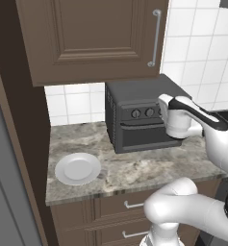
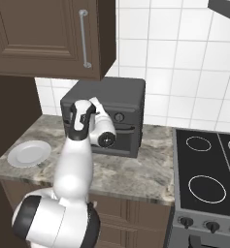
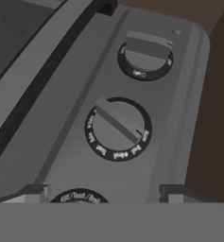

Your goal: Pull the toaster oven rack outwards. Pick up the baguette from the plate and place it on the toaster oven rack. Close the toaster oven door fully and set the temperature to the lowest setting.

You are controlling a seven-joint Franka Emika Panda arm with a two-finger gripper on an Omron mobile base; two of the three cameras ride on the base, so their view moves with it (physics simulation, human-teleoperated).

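Matt dark grey metal oven [image 1: 134, 103] with smooth knobs [image 3: 118, 128]; glossy white plate [image 1: 78, 168]; mottled grey stone countertop [image 1: 134, 166]; brown wood cabinet [image 1: 86, 38]; glossy white wall tiles [image 2: 184, 63].

A mottled grey-brown stone countertop [image 1: 134, 168] runs along a wall of square white tiles [image 2: 184, 63]. Above the countertop hangs a dark brown panelled wooden wall cabinet [image 1: 91, 38] with a slim vertical metal bar handle [image 1: 156, 37]. Below the countertop are brown drawers [image 1: 115, 211]; beside it, to the right, a flat black stovetop [image 2: 208, 164].
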